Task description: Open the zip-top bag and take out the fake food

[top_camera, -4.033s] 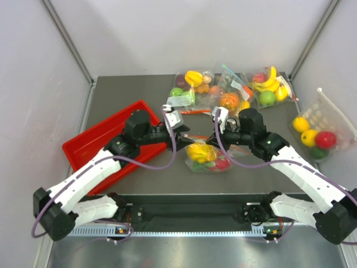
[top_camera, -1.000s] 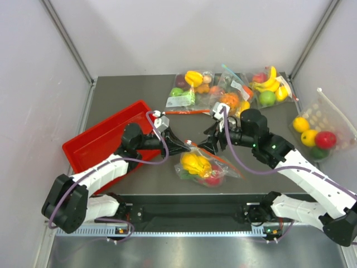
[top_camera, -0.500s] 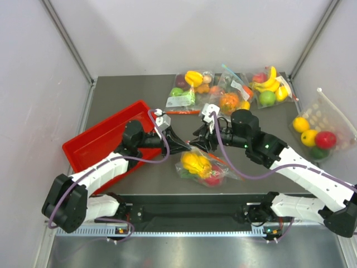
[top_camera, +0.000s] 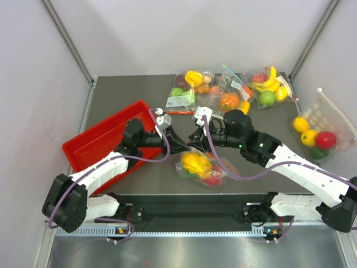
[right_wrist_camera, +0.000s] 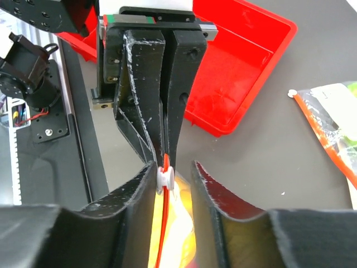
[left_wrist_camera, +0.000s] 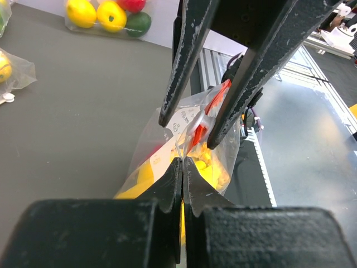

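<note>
Top view: zip-top bag (top_camera: 205, 166) on counter (top_camera: 128, 95), centre-front, fake food (top_camera: 195, 162) inside, mouth lifted between the arms.
Left wrist view: left end effector (left_wrist_camera: 182, 163) clamped on bag's clear lip just under red-orange zip strip (left_wrist_camera: 216, 97).
Right wrist view: right end effector (right_wrist_camera: 172, 170) fingers apart, straddling strip and white tab (right_wrist_camera: 164, 177), not gripping.
Advice: close right squarely on white tab; pull it slowly along strip, left firm.

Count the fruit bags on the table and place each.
5. The zip-top bag is front-centre; back-left bag, back-middle bag and back-right bag line the far edge; the dotted pouch is at the right wall. None appears hidden.
</note>
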Controlling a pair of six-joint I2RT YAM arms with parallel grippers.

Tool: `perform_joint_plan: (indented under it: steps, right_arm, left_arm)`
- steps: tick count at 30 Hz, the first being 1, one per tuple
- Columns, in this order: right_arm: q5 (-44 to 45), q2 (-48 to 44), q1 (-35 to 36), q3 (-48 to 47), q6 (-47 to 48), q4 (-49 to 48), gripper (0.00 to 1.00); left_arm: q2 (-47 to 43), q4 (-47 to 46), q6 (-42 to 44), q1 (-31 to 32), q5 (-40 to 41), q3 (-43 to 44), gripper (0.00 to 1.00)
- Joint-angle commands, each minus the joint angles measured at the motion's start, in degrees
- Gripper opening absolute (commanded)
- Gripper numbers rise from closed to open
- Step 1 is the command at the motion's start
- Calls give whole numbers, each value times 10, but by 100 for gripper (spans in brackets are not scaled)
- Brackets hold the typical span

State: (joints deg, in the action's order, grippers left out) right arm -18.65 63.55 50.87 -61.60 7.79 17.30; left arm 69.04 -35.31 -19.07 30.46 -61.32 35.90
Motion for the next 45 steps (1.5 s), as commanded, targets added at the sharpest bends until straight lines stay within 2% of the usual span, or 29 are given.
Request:
perform_joint_plan:
  steps: [1,8,11,15,16,28,35,40,45]
  right_arm:
    - [0,8,14,-29,15,-13,29]
    - [-5,25,17,-41,23,5,24]
    - [-3,25,17,-41,25,11,17]
    - [2,22,18,-37,26,13,1]
    - [5,19,17,-36,27,13,0]
    - [42,-14,17,-16,28,48,0]
    - [63,-46,17,11,16,59,0]
    - [75,-71,17,24,5,77,0]
    - [113,-95,17,38,-23,99,0]
  left_arm:
    - [0,-15,11,0,-18,27,0]
    - [-1,-12,14,1,-17,28,0]
    - [-1,-11,16,1,-17,27,0]
    - [-4,-10,18,0,-13,25,0]
    - [-5,-10,19,1,-8,25,0]
    - [-15,-31,8,-10,73,15,0]
    - [-5,-56,-7,-21,83,16,0]
    - [10,-70,-18,-52,91,25,0]
    - [22,-59,-5,-66,153,37,0]
